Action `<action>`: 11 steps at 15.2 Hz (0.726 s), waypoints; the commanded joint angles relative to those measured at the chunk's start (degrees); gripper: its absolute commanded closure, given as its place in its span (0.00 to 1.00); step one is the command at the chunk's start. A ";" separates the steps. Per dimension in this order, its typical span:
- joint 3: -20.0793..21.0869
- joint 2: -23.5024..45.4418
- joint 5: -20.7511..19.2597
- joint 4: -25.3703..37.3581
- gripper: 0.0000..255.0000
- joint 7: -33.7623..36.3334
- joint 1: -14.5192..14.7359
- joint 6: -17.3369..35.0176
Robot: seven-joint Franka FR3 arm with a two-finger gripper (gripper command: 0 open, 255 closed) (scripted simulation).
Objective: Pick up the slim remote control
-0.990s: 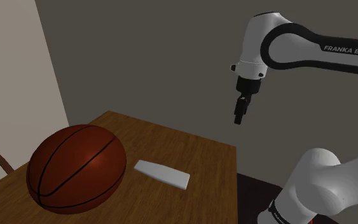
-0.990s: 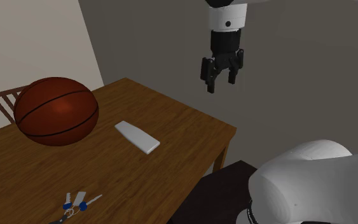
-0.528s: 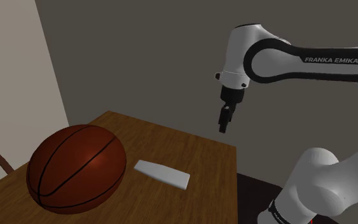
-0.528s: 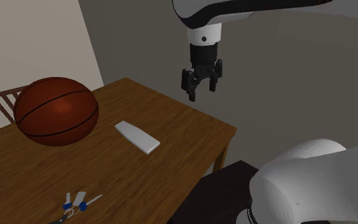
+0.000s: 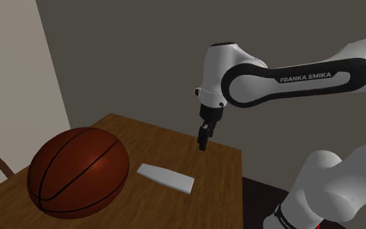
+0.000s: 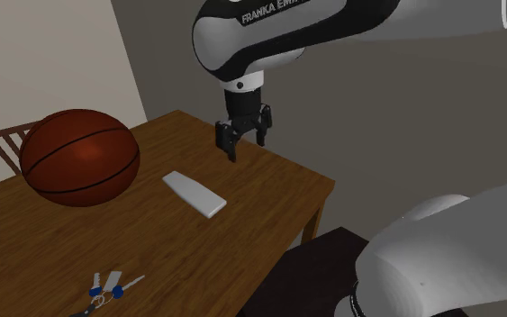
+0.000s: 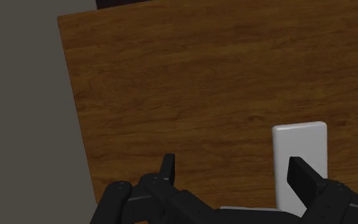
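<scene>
Open, empty gripper above wooden bench, near its far edge, fingers well apart, pointing down. Slim white remote control flat on bench, untouched, apart from gripper. In wrist view, remote in line with one finger, not centred between the two. Brown basketball near remote. Keys by bench's front edge.

— The two outer cameras?
— Both near, looking down across the desk; each has the ball toward nine o'clock.
— The wrist one?
— Close over the desk's edge, looking along the claw.
</scene>
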 commanded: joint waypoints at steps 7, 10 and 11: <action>6.72 13.55 -0.55 4.48 0.00 4.96 2.32 10.89; 9.04 19.24 -2.20 7.24 0.00 7.33 3.01 14.28; 9.75 21.20 -2.95 8.28 0.00 8.20 3.27 15.30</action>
